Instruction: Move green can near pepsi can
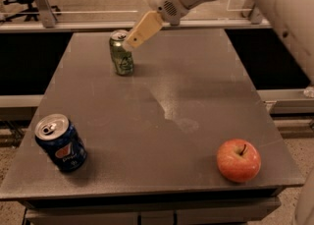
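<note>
The green can stands upright at the back left of the grey table, silver top up. The pepsi can, dark blue with a round logo, stands at the front left corner, upright. My gripper hangs from the white arm that reaches in from the upper right; its pale fingertips are right at the green can's top rim, on its right side. The two cans are far apart.
A red apple sits at the front right of the table. A metal rail runs behind the table's back edge. My arm crosses the upper right of the view.
</note>
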`<state>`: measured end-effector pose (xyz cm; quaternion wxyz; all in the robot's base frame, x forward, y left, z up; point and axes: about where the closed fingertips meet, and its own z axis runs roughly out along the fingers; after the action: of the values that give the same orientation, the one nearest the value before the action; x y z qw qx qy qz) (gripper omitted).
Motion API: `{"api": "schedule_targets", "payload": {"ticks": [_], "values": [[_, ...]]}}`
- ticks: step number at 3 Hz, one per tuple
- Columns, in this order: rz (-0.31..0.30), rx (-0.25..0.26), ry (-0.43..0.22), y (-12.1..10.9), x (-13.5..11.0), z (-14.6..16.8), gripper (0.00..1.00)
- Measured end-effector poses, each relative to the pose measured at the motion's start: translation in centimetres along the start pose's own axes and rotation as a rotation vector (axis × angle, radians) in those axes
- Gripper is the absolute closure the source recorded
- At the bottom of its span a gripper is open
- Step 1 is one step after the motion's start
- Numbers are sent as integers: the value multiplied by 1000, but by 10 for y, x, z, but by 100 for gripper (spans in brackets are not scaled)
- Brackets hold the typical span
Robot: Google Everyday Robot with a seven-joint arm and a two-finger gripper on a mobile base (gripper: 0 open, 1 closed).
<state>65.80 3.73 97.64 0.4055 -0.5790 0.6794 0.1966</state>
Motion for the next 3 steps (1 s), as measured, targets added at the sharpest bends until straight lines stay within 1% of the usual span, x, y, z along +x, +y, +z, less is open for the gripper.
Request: {"api": "schedule_targets", "payload": {"ticks": [1,2,3], "values": [[111,2,-57,-1,-1,30,0],[159,-19,-67,11,2,64,0],[170,-22,-42,18,5,87,0]]}}
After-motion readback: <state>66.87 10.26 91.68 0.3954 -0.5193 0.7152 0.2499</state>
